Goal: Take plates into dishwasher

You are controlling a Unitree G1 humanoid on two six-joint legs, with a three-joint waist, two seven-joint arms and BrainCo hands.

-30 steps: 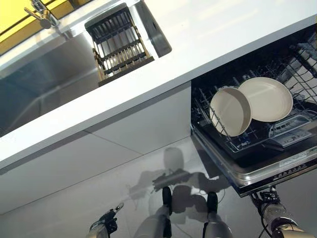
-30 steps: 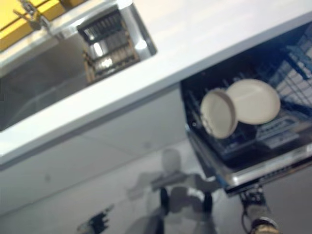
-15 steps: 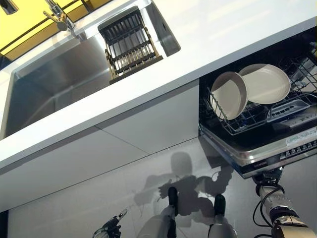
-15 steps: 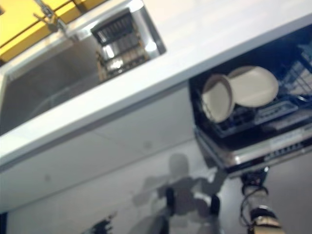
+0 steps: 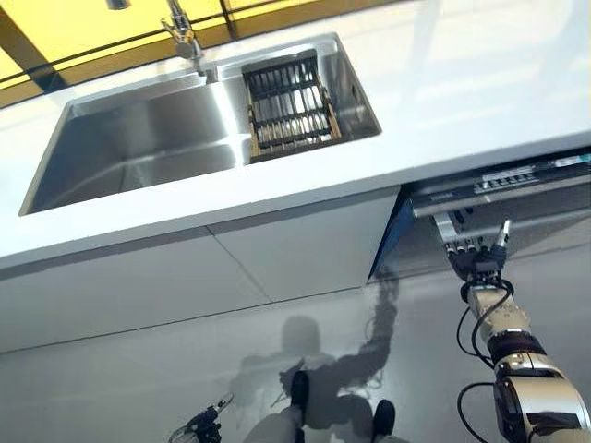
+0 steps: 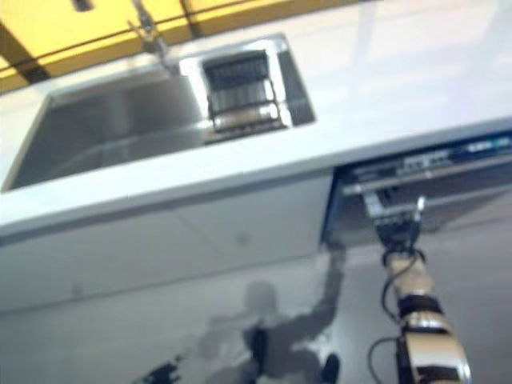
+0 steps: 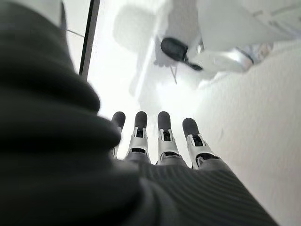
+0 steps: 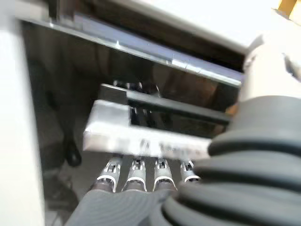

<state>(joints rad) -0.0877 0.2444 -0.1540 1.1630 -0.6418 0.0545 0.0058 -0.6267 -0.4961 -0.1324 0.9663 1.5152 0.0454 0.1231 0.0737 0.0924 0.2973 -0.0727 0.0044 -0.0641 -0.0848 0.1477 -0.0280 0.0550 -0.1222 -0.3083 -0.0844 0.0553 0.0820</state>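
Dishwasher door [image 5: 517, 198] nearly closed now, plates hidden, right hand [image 5: 478, 261] straight fingers [image 8: 136, 172] under its brushed-metal handle [image 8: 141, 136], left hand [image 7: 160, 141] fingers straight

The dishwasher door [image 5: 503, 189] is almost shut under the countertop's [image 5: 480, 101] front edge, blocking the racks.

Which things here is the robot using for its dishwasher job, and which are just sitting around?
For the job:
- dishwasher door, nearly closed, no plates in view
- right hand, straight fingers up against the door's outer face

Just there:
- sink with its faucet
- drying rack in the sink
- white countertop
- left hand, idle near the floor
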